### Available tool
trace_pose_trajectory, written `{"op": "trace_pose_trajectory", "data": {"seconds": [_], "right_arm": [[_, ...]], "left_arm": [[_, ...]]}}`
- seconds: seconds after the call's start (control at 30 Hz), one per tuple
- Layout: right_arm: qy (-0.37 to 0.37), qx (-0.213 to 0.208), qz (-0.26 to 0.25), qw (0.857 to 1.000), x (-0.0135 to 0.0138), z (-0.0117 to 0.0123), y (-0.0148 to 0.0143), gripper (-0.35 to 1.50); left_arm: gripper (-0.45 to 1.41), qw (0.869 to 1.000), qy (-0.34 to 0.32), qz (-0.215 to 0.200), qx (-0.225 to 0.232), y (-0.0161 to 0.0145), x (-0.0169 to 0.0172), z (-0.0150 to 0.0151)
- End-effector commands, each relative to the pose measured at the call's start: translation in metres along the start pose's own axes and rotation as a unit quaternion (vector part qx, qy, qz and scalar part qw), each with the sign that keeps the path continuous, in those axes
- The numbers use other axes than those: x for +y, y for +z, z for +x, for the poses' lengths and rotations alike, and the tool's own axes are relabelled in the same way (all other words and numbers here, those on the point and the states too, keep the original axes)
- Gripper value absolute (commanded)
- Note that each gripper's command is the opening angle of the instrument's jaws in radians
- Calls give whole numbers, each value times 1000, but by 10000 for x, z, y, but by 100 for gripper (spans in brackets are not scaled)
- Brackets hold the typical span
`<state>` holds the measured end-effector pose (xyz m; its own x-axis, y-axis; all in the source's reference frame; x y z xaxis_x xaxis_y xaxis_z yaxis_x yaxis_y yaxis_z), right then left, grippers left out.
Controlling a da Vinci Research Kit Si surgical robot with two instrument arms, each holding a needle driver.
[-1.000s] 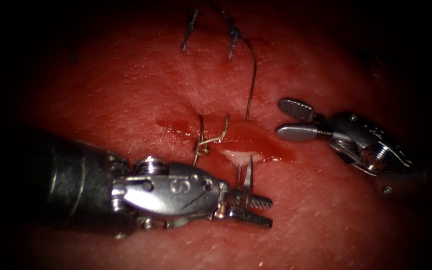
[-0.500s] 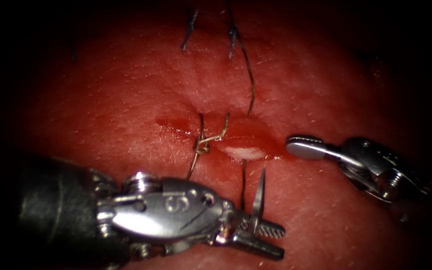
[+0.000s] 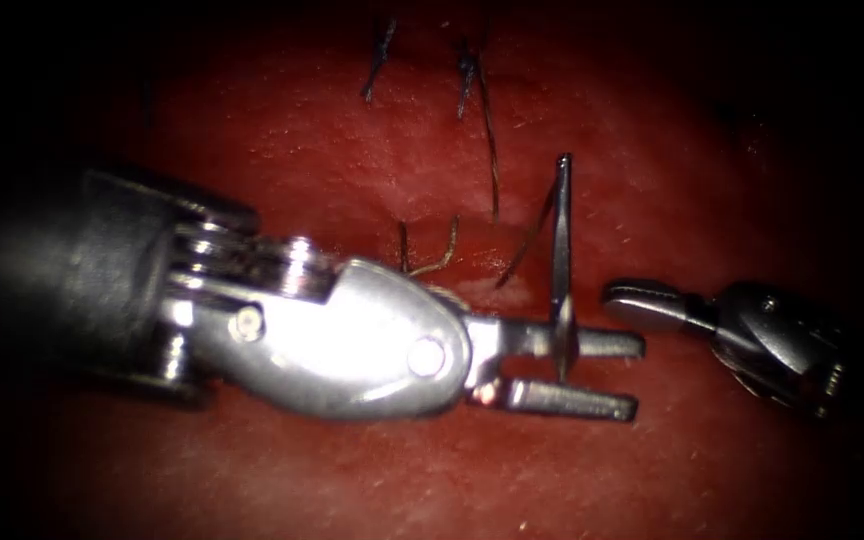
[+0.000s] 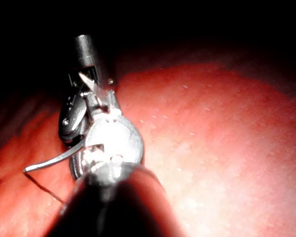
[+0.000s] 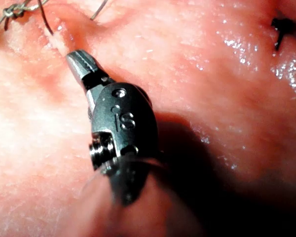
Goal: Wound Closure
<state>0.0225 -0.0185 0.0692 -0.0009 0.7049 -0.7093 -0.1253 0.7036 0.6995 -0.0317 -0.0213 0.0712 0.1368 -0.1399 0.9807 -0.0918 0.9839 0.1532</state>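
At centre frame the left tool (image 3: pixel 572 372) grips the needle (image 3: pixel 561 262) near its lower end; the slim, curved steel needle stands upright, clear of the tissue (image 3: pixel 282 160), thread (image 3: pixel 525 240) trailing from it. The right tool (image 3: pixel 642 303), jaws closed and empty, sits just right of the cut (image 3: pixel 512 285).

**Left arm up front, right arm off to the side**

My left tool (image 3: pixel 592 375) lies across the middle of the endoscope view, wrist straight, jaws pointing right and parted. My right tool (image 3: pixel 642 300) comes in from the right, wrist bent, jaws pressed together and empty, tips just beside my left tool's.
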Motion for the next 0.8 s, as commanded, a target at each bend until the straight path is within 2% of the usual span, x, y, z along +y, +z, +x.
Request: {"op": "trace_pose_trajectory", "data": {"seconds": [0.03,0.07,0.1,0.13,0.17,0.23,0.27,0.37,0.43,0.53,0.6,0.7,0.8], "right_arm": [[16,1,8,1000,-3,-7,6,-35],[27,1,10,1000,-3,-7,6,-20],[39,1,11,999,-4,-7,5,9],[116,2,13,993,-6,-7,5,56],[116,2,13,993,-6,-7,5,56],[174,15,15,985,-6,-2,5,84],[202,29,19,979,-5,2,4,93],[233,47,24,971,-3,7,2,101],[271,60,29,960,-2,15,-1,120],[299,60,36,952,5,28,-1,123],[309,53,35,949,14,38,0,113],[325,38,34,944,21,46,1,111],[364,7,45,930,19,47,8,125]], "left_arm": [[-45,1000,5,-5,5,7,1,6],[-45,1000,13,-10,9,8,4,7],[-45,999,21,-17,17,10,8,10],[-45,998,37,-26,33,12,14,15],[-45,998,37,-26,33,12,14,15],[-45,996,65,-38,52,14,24,24],[-45,994,78,-42,57,15,26,27],[-45,991,102,-46,69,17,25,34],[-45,987,124,-44,93,22,13,50],[-45,984,144,-38,101,26,-2,69],[-45,983,149,-34,104,27,-11,80],[-45,982,155,-31,106,27,-16,86],[-45,978,172,-28,111,27,-19,96]]}}
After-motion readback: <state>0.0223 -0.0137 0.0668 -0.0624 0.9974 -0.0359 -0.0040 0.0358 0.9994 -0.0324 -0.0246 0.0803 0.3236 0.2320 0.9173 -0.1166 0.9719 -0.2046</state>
